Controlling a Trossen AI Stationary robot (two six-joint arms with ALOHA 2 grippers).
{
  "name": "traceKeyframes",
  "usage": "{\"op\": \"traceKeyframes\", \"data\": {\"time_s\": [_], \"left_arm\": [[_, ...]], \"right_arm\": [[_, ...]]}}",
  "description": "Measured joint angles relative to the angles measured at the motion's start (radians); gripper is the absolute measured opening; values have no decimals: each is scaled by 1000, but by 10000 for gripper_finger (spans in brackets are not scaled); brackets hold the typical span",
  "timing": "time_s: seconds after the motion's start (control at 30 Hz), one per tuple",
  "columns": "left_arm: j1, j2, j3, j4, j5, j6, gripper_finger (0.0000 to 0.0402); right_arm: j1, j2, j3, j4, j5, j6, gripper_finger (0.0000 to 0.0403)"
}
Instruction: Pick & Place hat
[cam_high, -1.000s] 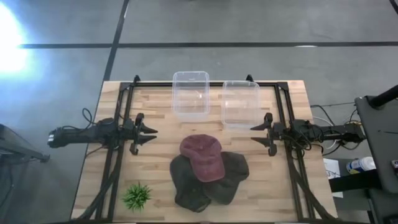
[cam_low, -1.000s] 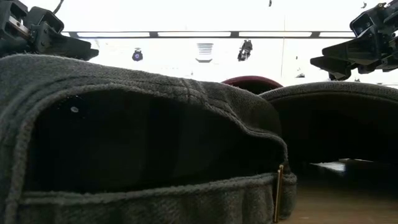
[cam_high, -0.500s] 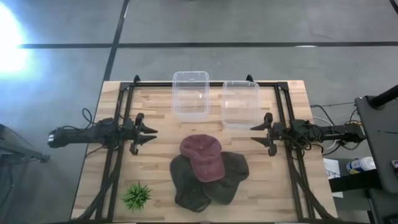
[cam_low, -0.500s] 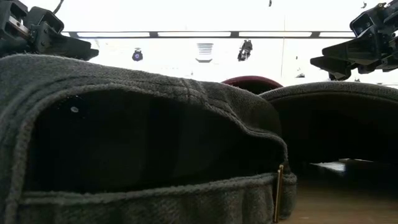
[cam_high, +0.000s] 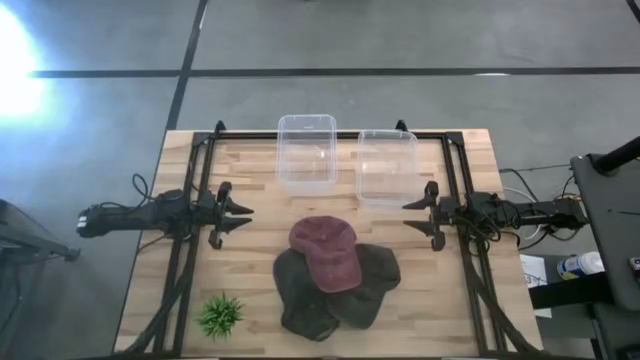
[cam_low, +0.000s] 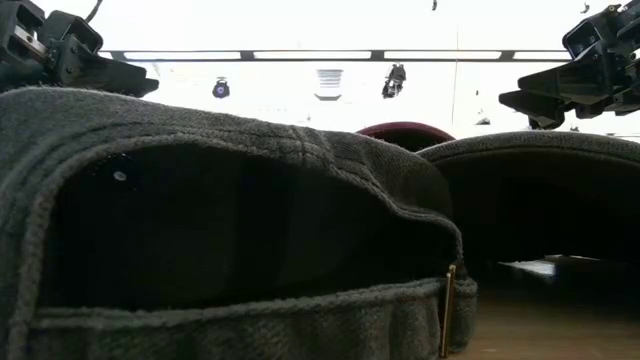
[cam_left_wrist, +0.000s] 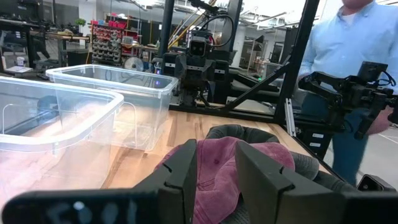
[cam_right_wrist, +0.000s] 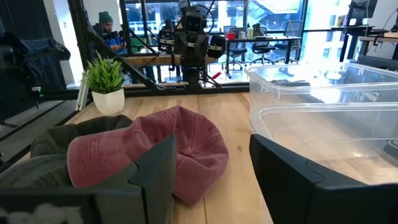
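Centrally, maroon hat (cam_high: 326, 252) points its brim toward table's near edge.

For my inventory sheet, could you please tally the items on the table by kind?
Hats: 3, one red hat lying on two dark hats
Clear bins: 2
Small green plants: 1
Total: 6
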Motion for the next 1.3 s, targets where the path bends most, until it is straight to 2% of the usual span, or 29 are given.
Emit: {"op": "traceKeyframes", "data": {"time_s": [0.57,0.67,0.73,0.87,0.97,1.1,1.2,1.3], "left_arm": [[0,0,0,0,0,0,104],[0,0,0,0,0,0,104],[0,0,0,0,0,0,104],[0,0,0,0,0,0,104],[0,0,0,0,0,0,104],[0,0,0,0,0,0,104],[0,0,0,0,0,0,104],[0,0,0,0,0,0,104]], "right_arm": [[0,0,0,0,0,0,201],[-1,0,0,12,5,-69,201],[0,0,0,45,5,-49,201],[0,0,0,136,2,206,201],[0,0,0,196,14,509,201],[0,0,0,214,150,819,201],[0,-2,0,218,264,979,201],[0,3,0,247,323,1119,201]]}}
